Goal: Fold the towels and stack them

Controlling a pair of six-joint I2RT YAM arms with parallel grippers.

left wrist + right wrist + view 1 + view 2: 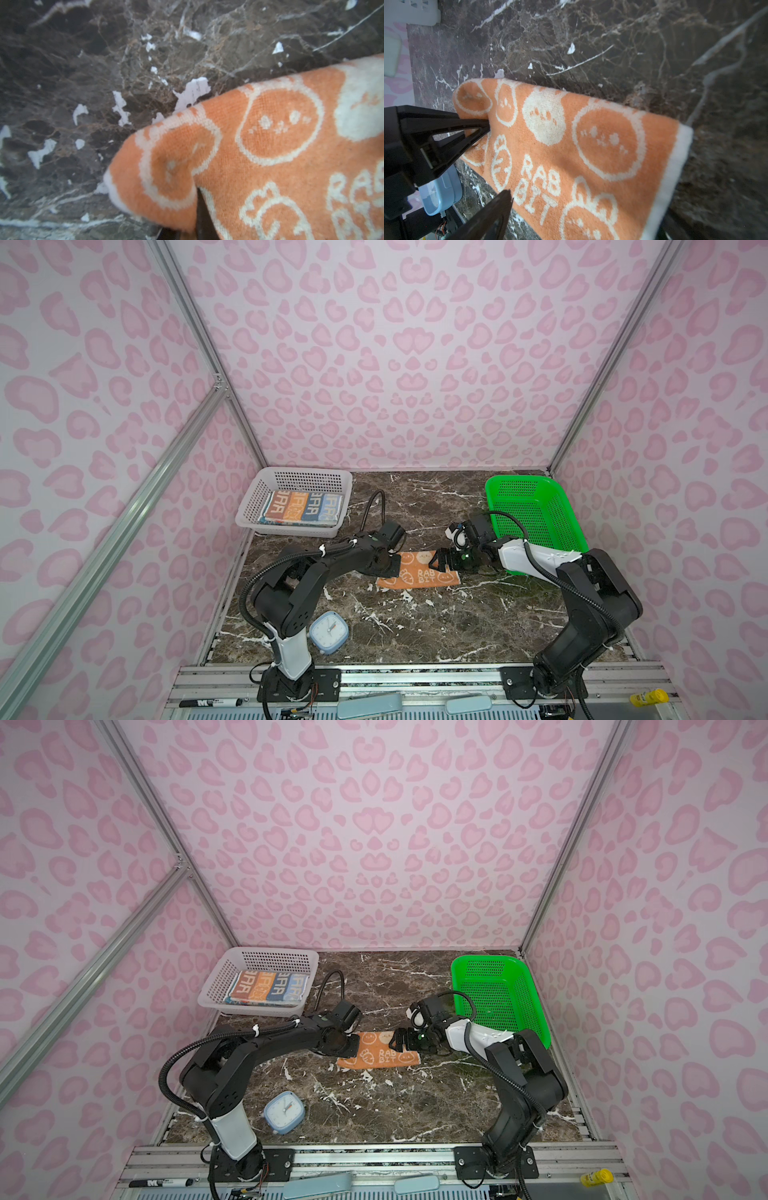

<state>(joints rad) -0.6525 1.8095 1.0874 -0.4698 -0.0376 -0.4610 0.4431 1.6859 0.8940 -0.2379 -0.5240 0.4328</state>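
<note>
Orange terry RABBIT-print towel (422,577) runs left-to-right; left gripper (484,127) pinches its left end, right gripper (436,562) gapes over the right half.

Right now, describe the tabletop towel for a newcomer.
On the dark marble tabletop, look centre, in front of the white plastic basket and green plastic basket. The folded orange terry towel there shows bunnies; the multicoloured towel sits in the white basket.
</note>
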